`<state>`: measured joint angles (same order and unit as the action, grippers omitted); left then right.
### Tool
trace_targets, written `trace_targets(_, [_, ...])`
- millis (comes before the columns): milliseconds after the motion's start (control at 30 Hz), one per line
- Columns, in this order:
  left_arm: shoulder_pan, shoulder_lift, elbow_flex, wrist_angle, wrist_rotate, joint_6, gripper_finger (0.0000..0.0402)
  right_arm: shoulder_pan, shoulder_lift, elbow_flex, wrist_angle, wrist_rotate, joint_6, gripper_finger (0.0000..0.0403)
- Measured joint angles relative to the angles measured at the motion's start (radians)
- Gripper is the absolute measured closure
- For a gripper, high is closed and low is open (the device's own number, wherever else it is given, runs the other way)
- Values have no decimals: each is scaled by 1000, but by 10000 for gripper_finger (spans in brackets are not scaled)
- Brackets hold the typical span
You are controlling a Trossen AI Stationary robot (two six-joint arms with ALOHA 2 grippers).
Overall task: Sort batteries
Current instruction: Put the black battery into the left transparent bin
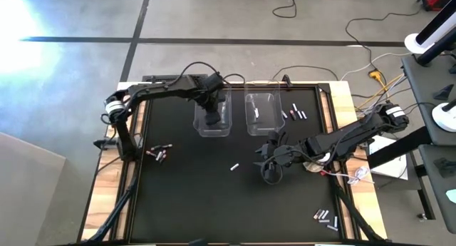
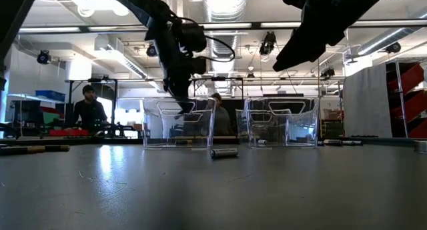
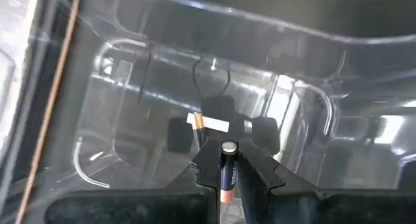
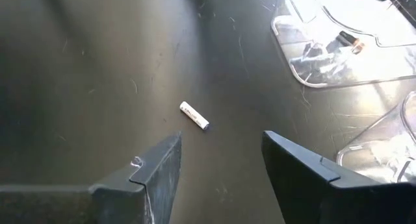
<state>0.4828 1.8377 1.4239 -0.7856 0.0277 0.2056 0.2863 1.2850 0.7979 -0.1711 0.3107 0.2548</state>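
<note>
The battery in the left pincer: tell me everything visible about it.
The battery is a small dark cylinder with a silvery end cap facing the wrist camera and a copper-pink band at its other end. It is clamped between the left pincer's two dark fingers, held over the left clear bin. Nothing else touches it.

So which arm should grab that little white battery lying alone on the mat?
Probably the right one. Its gripper is open, with the white battery just ahead. The left gripper is busy holding a dark battery over the left bin.
</note>
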Motion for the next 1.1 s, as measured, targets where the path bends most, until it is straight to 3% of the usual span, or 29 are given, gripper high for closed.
trace_targets(600, [15, 151, 3, 38, -17, 14, 391, 4, 1, 0, -10, -1, 23, 197])
trace_targets(1100, [1, 165, 3, 46, 19, 19, 386, 4, 1, 0, -12, -1, 23, 197])
